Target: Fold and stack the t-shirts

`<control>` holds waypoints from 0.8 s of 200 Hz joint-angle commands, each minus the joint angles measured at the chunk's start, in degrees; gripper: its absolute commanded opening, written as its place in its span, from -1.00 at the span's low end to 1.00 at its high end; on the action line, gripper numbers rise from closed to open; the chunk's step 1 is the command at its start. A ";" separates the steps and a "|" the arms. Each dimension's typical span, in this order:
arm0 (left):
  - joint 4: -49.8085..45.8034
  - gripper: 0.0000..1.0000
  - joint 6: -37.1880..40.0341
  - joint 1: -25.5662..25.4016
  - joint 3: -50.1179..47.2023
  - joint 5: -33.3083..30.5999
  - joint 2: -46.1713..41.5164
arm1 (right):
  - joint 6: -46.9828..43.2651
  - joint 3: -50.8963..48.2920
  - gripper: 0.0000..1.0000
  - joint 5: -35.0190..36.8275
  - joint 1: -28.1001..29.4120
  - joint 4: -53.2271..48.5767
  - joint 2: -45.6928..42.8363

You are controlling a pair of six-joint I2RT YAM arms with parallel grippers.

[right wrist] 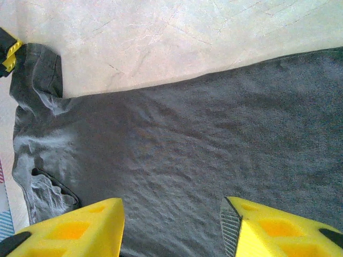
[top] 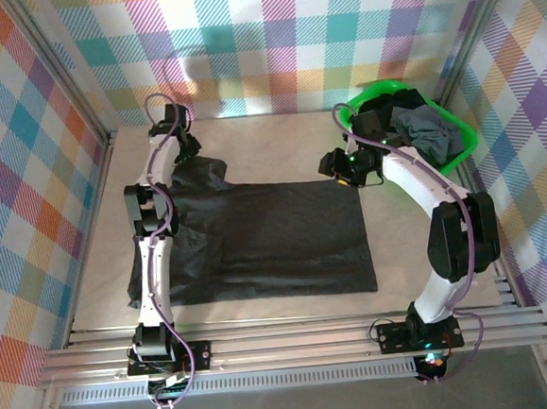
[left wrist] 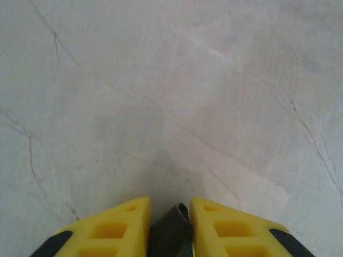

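A dark charcoal t-shirt (top: 276, 233) lies spread flat across the middle of the table. My left gripper (top: 191, 146) is at its far left sleeve. In the left wrist view the yellow fingers (left wrist: 123, 225) are shut on a fold of the dark fabric (left wrist: 172, 230), with the pale tabletop beyond. My right gripper (top: 339, 166) hovers over the shirt's far right corner. Its jaws (right wrist: 171, 209) stand open above the fabric (right wrist: 187, 139) with nothing between them. More dark t-shirts (top: 419, 127) are heaped in the basket.
The bright green basket (top: 378, 87) stands at the far right, just behind my right arm. Checked walls close off the back and both sides. Bare pale tabletop (top: 278, 138) runs along the far side of the shirt.
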 commanded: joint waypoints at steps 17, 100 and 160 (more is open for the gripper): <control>-11.35 -1.00 -2.88 -2.16 0.73 -1.86 0.46 | 1.33 2.52 -0.05 6.46 -0.01 -3.36 1.81; -7.49 -1.00 -9.28 -3.84 -9.85 0.35 -17.96 | 6.36 7.33 -0.03 32.60 0.00 -2.02 14.48; -5.44 -1.00 -9.62 -3.83 -18.15 3.52 -26.73 | 8.72 14.72 -0.05 33.53 -0.98 -3.20 24.19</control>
